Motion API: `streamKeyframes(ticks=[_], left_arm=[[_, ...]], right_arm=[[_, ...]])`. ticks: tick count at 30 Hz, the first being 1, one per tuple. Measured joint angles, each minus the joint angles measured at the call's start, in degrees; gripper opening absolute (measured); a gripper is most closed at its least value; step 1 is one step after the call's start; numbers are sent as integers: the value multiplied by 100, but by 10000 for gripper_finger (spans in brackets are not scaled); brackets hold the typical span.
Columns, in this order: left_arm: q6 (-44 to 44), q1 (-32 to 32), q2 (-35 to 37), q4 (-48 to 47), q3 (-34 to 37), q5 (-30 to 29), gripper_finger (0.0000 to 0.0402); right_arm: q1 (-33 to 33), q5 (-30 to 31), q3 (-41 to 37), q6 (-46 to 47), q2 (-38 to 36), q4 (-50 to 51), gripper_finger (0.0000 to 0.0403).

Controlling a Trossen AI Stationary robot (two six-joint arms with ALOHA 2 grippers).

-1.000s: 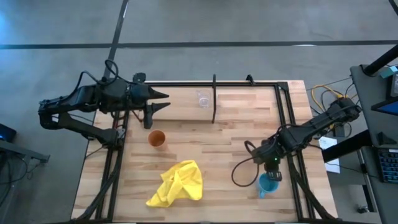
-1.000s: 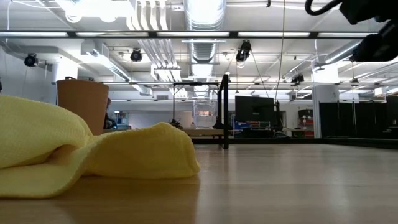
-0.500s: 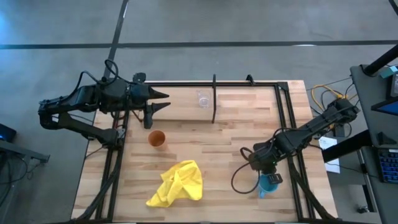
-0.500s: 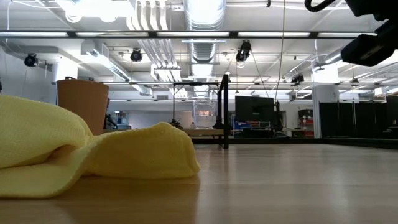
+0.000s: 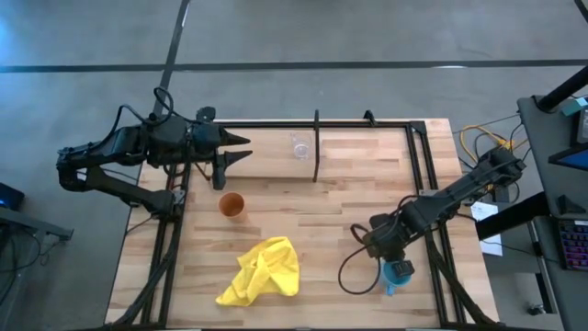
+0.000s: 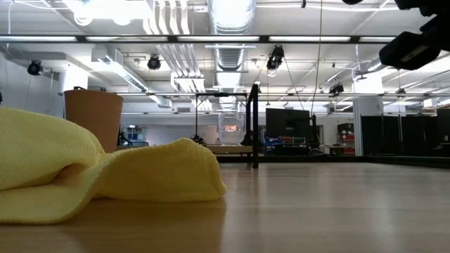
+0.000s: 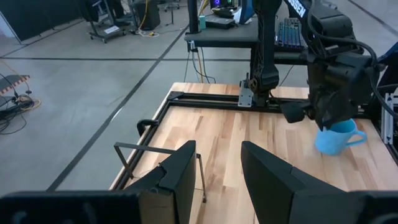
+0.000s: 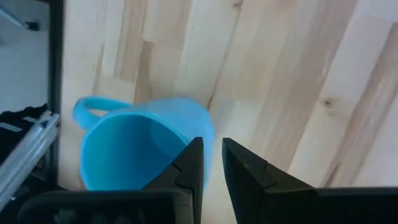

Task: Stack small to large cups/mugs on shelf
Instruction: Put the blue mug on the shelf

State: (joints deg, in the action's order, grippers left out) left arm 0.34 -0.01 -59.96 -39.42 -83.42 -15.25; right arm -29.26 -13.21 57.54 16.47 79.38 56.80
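Blue mug (image 5: 396, 272): it stands on the desk (image 5: 349, 198) near the front right corner, just beside the black frame; you see its handle in the right wrist view (image 8: 140, 146).
Right gripper (image 5: 378, 241): compared with one second ago it has moved toward the desk centre and now sits above the mug's rim.
Right fingers: they are almost closed, with only a thin gap, and they hold nothing; the mug rim is just under the tips.
Meaning for the task: I judge the grasp of the mug is not made yet, so you should open the fingers before you go to the rim or handle.
Left gripper (image 5: 241, 149): it waits at the left end of the shelf (image 5: 276, 147), fingers well apart and empty, same as before.
Clear glass cup (image 5: 299, 145): already on the shelf, next to the black divider (image 5: 316, 147).
Orange tumbler (image 5: 231, 204): on the desk, in front of the shelf, near the yellow cloth (image 5: 262, 271).
Progress: early; nothing is stacked yet.
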Motion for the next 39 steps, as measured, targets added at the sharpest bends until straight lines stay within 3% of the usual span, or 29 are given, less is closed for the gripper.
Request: streamKeyframes(ticks=[17,39], left_arm=[[4,-2,0,-4,0,1,116],[0,-2,0,-2,4,2,116]], right_arm=[[-168,-60,-3,162,-35,286,54],[-160,-243,-3,337,472,212,54]])
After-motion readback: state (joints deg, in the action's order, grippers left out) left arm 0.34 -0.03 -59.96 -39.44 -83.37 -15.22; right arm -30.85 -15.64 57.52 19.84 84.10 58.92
